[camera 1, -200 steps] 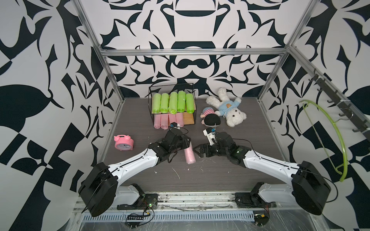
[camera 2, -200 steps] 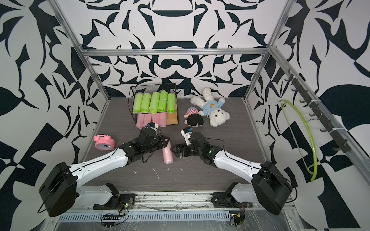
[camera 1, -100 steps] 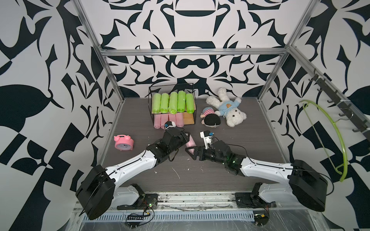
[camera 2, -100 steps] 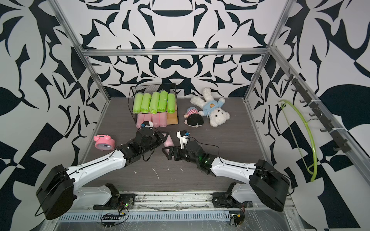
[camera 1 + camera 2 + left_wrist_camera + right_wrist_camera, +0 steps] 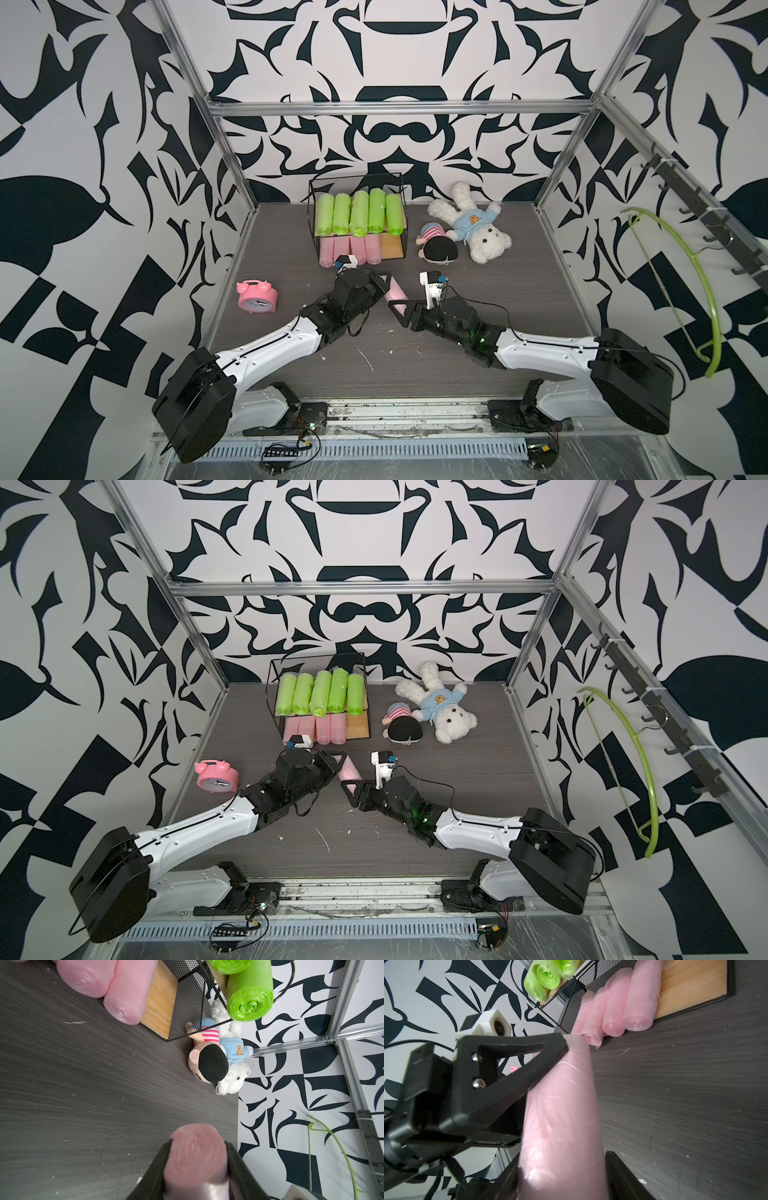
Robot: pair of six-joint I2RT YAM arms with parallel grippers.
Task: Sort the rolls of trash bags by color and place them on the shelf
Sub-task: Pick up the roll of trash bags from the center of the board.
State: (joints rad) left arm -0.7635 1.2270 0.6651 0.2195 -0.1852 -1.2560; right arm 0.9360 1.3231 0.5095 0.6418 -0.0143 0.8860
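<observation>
A pale pink roll (image 5: 395,292) hangs slanted well above the table between my two grippers. My left gripper (image 5: 387,286) is shut on its far end, seen end-on in the left wrist view (image 5: 197,1145). My right gripper (image 5: 398,308) is closing on its near end, one finger on each side of the roll (image 5: 562,1105). The shelf (image 5: 393,247) stands at the back. Several lime green rolls (image 5: 359,212) lie side by side on its upper board, and several pink rolls (image 5: 360,250) lie on the lower one. My left wrist camera partly hides those pink rolls.
A round pink alarm clock (image 5: 257,296) stands left of my left arm. A dark-haired doll (image 5: 438,248) and a white teddy bear (image 5: 473,230) lie right of the shelf. A green hanger (image 5: 681,266) hangs on the right wall.
My left gripper has swung the pink roll up off the table and towards the shelf. My right gripper has moved left to the roll's near end and drawn its jaws in on it.
</observation>
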